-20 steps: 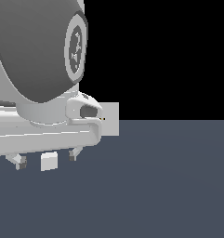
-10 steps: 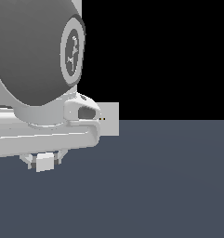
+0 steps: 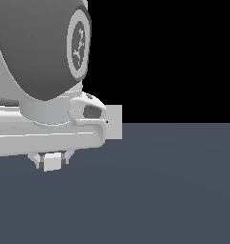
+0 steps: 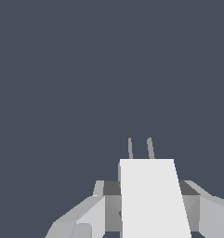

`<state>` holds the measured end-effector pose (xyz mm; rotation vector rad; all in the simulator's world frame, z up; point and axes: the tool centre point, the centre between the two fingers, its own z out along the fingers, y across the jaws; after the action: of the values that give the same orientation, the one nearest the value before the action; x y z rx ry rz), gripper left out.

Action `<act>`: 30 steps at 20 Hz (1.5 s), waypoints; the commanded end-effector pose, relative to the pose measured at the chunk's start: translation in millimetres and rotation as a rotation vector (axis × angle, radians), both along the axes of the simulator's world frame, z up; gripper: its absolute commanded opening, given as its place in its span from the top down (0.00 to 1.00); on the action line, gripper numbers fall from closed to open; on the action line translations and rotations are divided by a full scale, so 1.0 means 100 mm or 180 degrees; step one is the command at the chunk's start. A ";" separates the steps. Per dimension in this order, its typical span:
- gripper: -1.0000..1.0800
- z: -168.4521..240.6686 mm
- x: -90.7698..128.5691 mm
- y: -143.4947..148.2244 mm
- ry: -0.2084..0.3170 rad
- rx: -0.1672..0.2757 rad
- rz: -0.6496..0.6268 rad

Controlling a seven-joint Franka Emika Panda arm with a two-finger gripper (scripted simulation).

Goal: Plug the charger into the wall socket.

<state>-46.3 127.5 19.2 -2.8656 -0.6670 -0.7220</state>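
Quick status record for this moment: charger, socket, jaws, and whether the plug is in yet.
charger: small white block between the gripper jaws, below the arm; two prongs stick out ahead in the wrist view
jaws: closed on the charger's sides
wall socket: upright grey plate, mostly hidden behind the arm in the exterior view; absent from the wrist view
plugged in: no, charger sits apart from the socket, toward the exterior view's left
surface: dark blue-grey floor

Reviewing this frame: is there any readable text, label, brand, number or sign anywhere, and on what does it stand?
None readable in either view.
Small light-grey boxy charger: plain faces, two bare prongs.
Flat light-grey square wall socket plate: no print.
Grey robot arm joint disc: an embossed pattern, not text.
Dark blue-grey floor: unmarked.
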 end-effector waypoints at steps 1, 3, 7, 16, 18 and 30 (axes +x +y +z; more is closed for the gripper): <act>1.00 0.07 0.04 -0.07 -0.0005 0.0003 -0.0113; 1.00 0.15 0.08 -0.16 -0.0007 0.0007 -0.0242; 1.00 0.34 0.17 -0.38 -0.0011 0.0016 -0.0570; 1.00 0.72 0.26 -0.86 -0.0010 0.0019 -0.1224; 1.00 0.76 0.26 -0.92 -0.0009 0.0015 -0.1299; 1.00 0.81 0.26 -1.00 -0.0004 0.0004 -0.1406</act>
<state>-20.2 27.0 100.4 -3.0399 -0.0231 -0.7689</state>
